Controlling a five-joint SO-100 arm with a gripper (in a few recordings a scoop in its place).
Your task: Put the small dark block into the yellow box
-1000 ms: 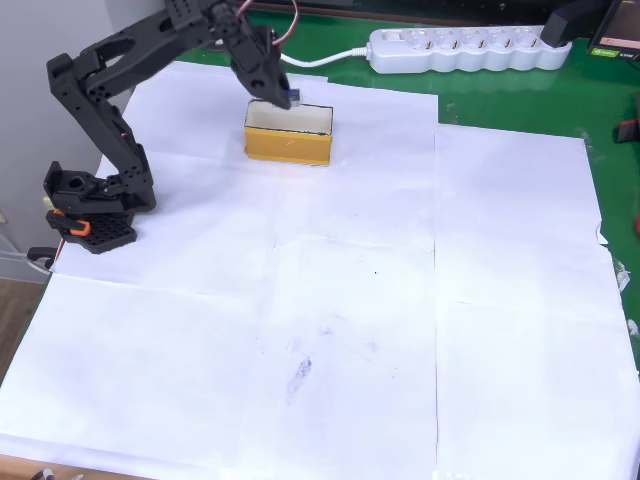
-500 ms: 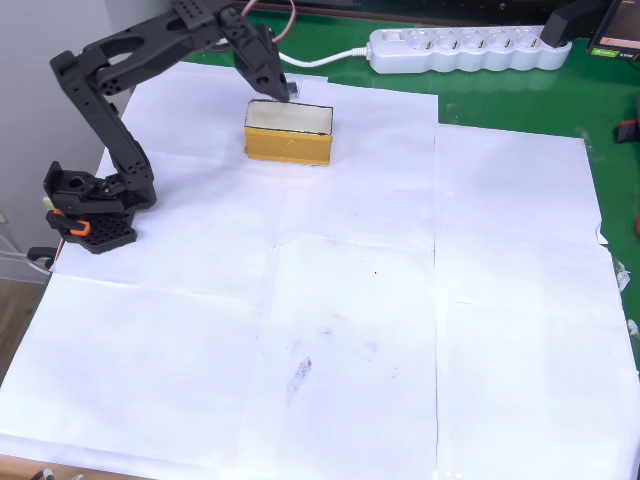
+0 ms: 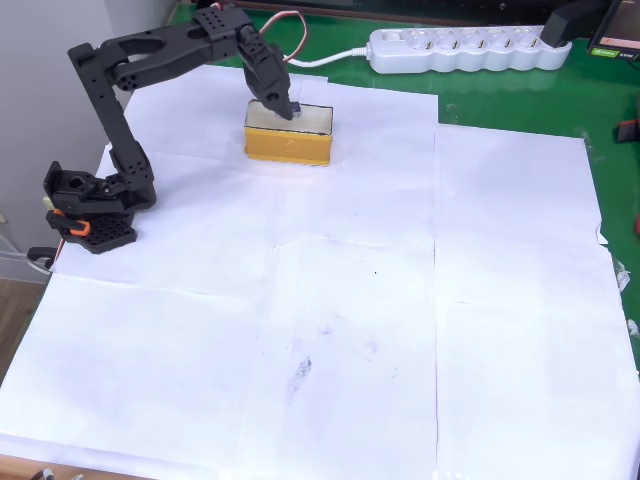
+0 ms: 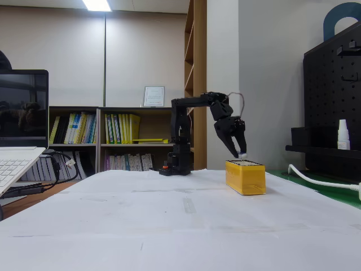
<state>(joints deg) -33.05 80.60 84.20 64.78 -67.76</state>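
Note:
The yellow box (image 3: 290,146) stands on the white paper at the back left in the overhead view, its pale inside facing up. My black gripper (image 3: 284,106) hangs over the left part of the box's opening, pointing down. In the fixed view the gripper (image 4: 241,152) sits just above the rim of the box (image 4: 245,176). Its fingertips are shut on the small dark block (image 4: 242,154), whose pale end peeks out below them. From overhead the block is mostly hidden by the fingers.
The arm's base (image 3: 90,205) sits at the left edge of the paper sheets (image 3: 350,300). A white power strip (image 3: 465,48) lies on the green mat behind the box. A laptop (image 4: 20,130) stands at the near left in the fixed view.
The gripper has moved from the box's back left rim rightward and down, over the box's opening, still holding the block. The box has not moved.

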